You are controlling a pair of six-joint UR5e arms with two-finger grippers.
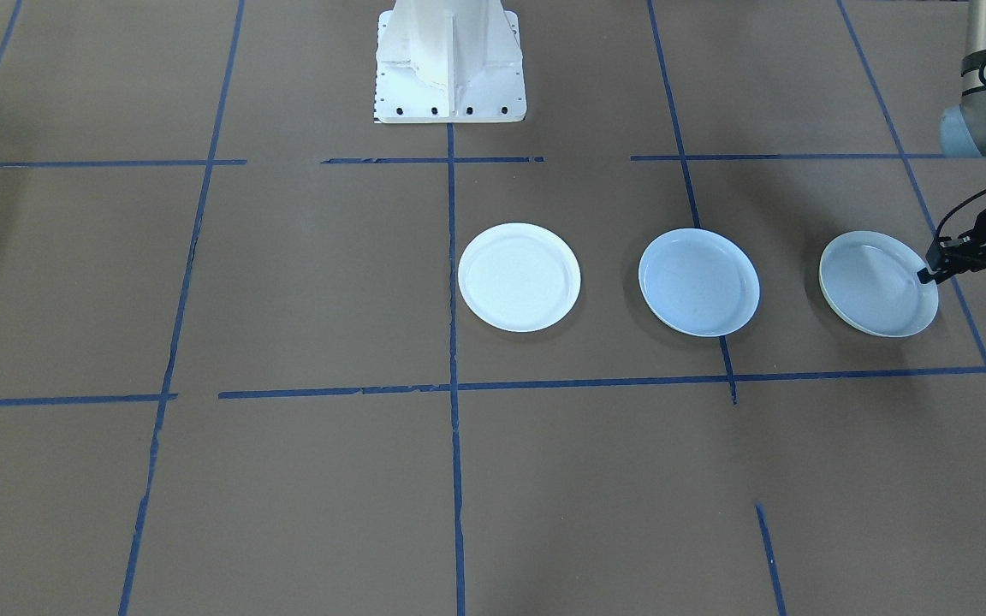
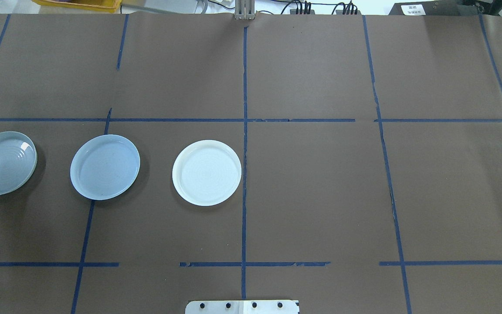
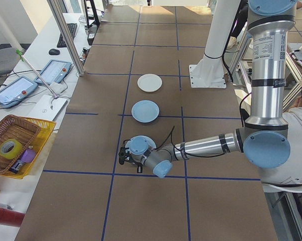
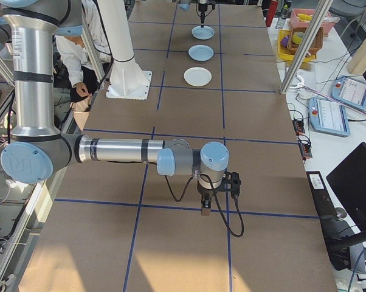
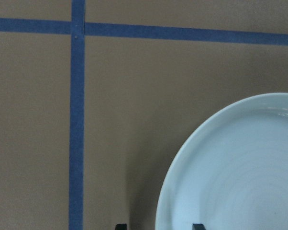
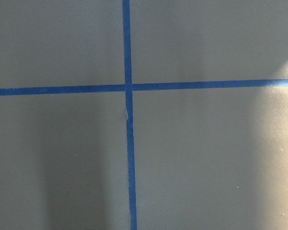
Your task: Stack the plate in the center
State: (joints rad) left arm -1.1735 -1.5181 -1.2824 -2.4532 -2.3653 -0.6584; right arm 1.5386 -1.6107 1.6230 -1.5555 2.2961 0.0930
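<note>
Three plates lie in a row. The center plate (image 1: pixel 698 281) (image 2: pixel 105 167) is pale blue-grey and smooth inside. On the robot's right of it lies a bright white plate (image 1: pixel 519 276) (image 2: pixel 206 172). On its other side is a ridged blue-grey plate (image 1: pixel 874 287) (image 2: pixel 2 163) (image 5: pixel 239 172). My left gripper (image 1: pixel 923 275) (image 5: pixel 159 226) is low at that ridged plate's outer rim and open, one fingertip inside the rim and one outside. My right gripper (image 4: pixel 205 210) hangs over bare table far from the plates; I cannot tell whether it is open or shut.
The robot's white base (image 1: pixel 450 60) stands at the table's near edge, behind the white plate. Off the table's far side sit a yellow basket (image 3: pixel 15 145) and tablets (image 3: pixel 53 71). A seated person (image 4: pixel 79 55) is beside the base.
</note>
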